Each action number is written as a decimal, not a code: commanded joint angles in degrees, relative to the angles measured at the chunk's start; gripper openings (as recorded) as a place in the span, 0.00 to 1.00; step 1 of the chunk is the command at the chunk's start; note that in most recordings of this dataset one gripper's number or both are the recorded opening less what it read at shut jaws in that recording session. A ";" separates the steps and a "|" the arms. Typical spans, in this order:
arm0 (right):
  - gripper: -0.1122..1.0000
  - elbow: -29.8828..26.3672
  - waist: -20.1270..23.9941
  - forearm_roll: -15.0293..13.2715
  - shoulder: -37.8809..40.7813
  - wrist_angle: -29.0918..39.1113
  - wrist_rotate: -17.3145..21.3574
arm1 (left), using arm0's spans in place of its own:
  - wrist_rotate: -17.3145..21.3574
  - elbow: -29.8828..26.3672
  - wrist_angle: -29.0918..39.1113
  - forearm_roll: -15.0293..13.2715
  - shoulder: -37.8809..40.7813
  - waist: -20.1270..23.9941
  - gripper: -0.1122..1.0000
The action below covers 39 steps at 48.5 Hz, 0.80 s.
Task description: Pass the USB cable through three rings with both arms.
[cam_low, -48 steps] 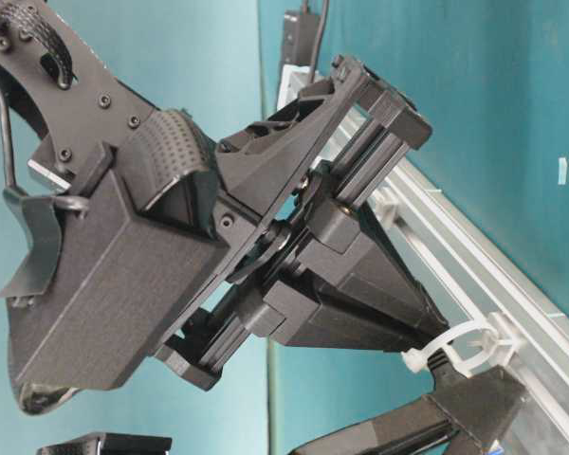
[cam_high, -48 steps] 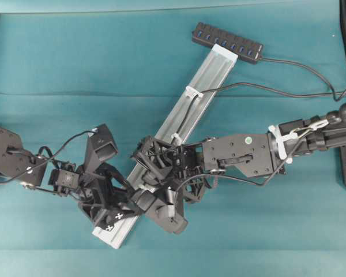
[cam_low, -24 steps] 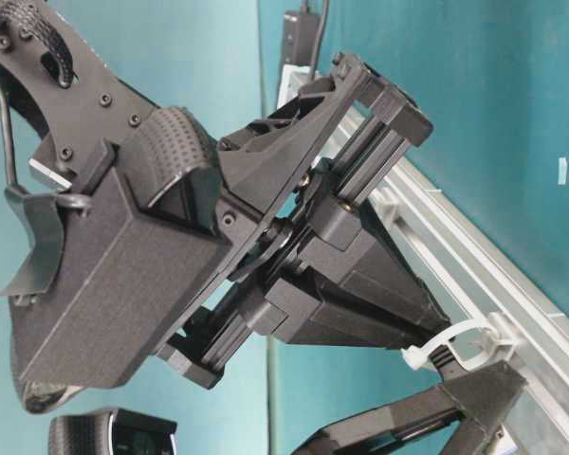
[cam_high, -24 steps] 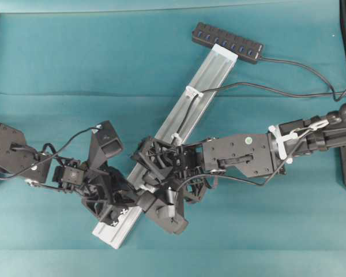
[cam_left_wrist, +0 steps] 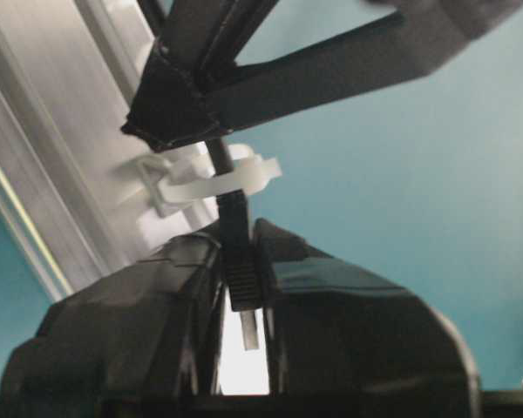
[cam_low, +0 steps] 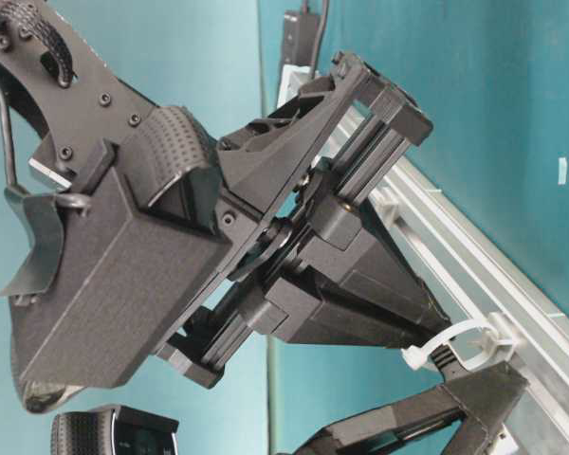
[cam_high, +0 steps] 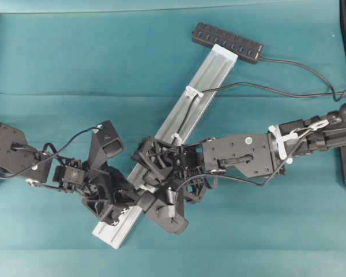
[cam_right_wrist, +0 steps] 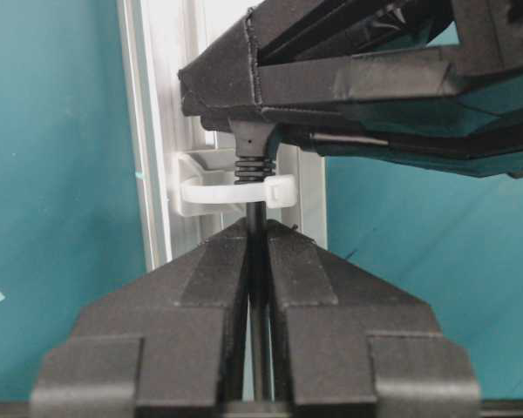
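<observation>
the left gripper (cam_left_wrist: 241, 261) is clamped on the usb cable's plug (cam_left_wrist: 241, 279) just past the third ring (cam_left_wrist: 211, 179), near the aluminium rail's (cam_high: 205, 78) lower end. the right gripper (cam_right_wrist: 257, 239) pinches the usb cable (cam_right_wrist: 256, 213) on the ring's other side. since half a second ago, almost nothing has shifted; the left arm has edged slightly nearer the rail. the black hub (cam_high: 227, 42) lies at the rail's far end.
</observation>
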 commanded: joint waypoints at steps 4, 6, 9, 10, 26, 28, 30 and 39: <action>0.30 -0.35 -0.09 0.18 -0.70 2.11 0.79 | 0.18 -0.70 -0.35 0.18 -0.70 0.09 0.20; 0.40 -0.44 -0.09 0.09 -0.79 2.90 0.79 | 0.18 -0.70 -0.35 0.18 -0.79 0.09 0.20; 0.56 -0.53 0.00 0.09 -1.14 4.04 0.88 | 0.18 -0.70 -0.18 0.18 -0.79 0.09 0.19; 0.61 -0.44 -0.09 0.09 -1.23 4.22 0.88 | 0.09 -0.70 -0.18 0.18 -0.79 0.09 0.19; 0.84 0.00 -0.97 0.00 -2.81 4.13 0.88 | 0.00 -0.09 -0.09 0.18 -1.23 -0.09 0.19; 0.84 0.09 -1.14 0.00 -2.99 4.13 0.88 | 0.00 0.00 -0.09 0.18 -1.32 -0.18 0.19; 0.84 0.09 -1.32 0.00 -3.08 4.13 0.88 | -0.09 0.09 -0.09 0.18 -1.41 -0.35 0.19; 0.84 0.09 -2.29 -0.09 -3.52 4.39 0.88 | -0.18 0.18 0.00 0.18 -2.11 -1.49 0.19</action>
